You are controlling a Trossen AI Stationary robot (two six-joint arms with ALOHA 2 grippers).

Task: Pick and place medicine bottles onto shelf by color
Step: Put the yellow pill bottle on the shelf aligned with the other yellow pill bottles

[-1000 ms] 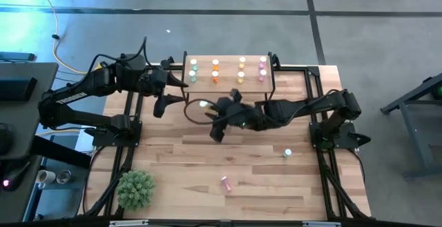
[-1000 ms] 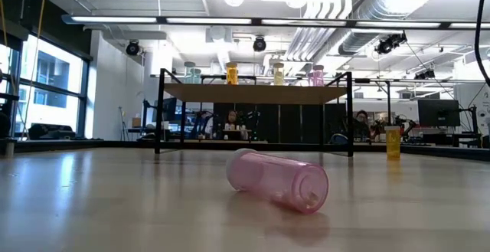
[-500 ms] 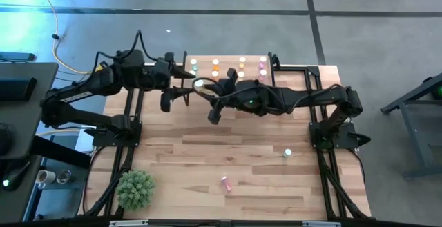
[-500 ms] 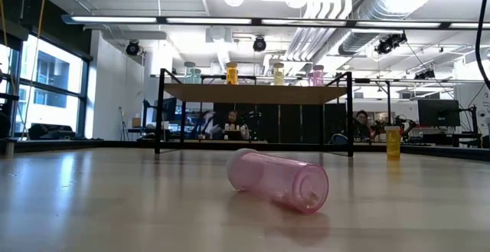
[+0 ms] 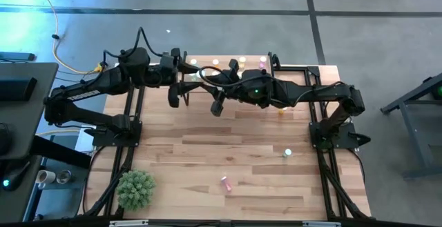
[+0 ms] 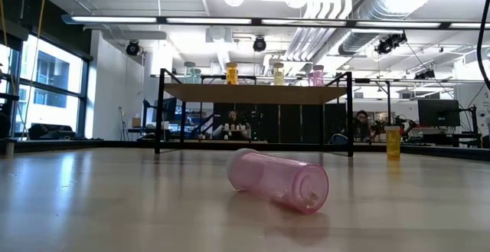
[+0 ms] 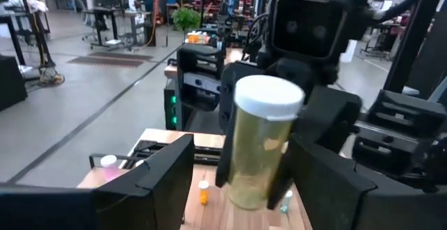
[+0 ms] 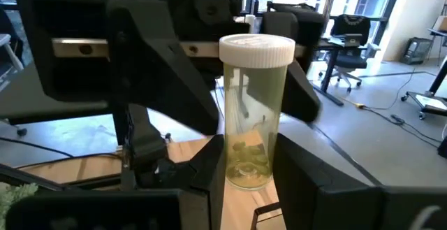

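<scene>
A yellowish-green medicine bottle (image 8: 255, 111) with a white cap stands upright in the air, with my right gripper (image 8: 255, 182) shut on it. In the high view the bottle (image 5: 197, 76) is over the left part of the shelf (image 5: 276, 72), between the two arms. My left gripper (image 7: 244, 191) faces it from the table's left. It is open, with a finger on either side of the bottle (image 7: 262, 146) and a gap showing. Several bottles stand on top of the shelf (image 6: 256, 93). A pink bottle (image 6: 277, 179) lies on its side on the table. My right gripper pinches the bottle's body below the cap (image 8: 236, 161) between its two fingers. The fingers come in level from the table's right. The bottle stands upright in the hold, cap up, lifted clear of the table and the shelf.
The pink bottle (image 5: 225, 182) lies near the table's front middle. Another bottle (image 5: 287, 153) stands upright on the right side. A small green plant (image 5: 135, 189) sits at the near left corner. Both arms cross in front of the shelf and hide much of it.
My right gripper has carried the bottle up and toward the far edge, to the shelf's left front, tipping up to level with the bottle upright. My left gripper has risen and moved right toward the bottle, also tipping level, and has stayed open.
</scene>
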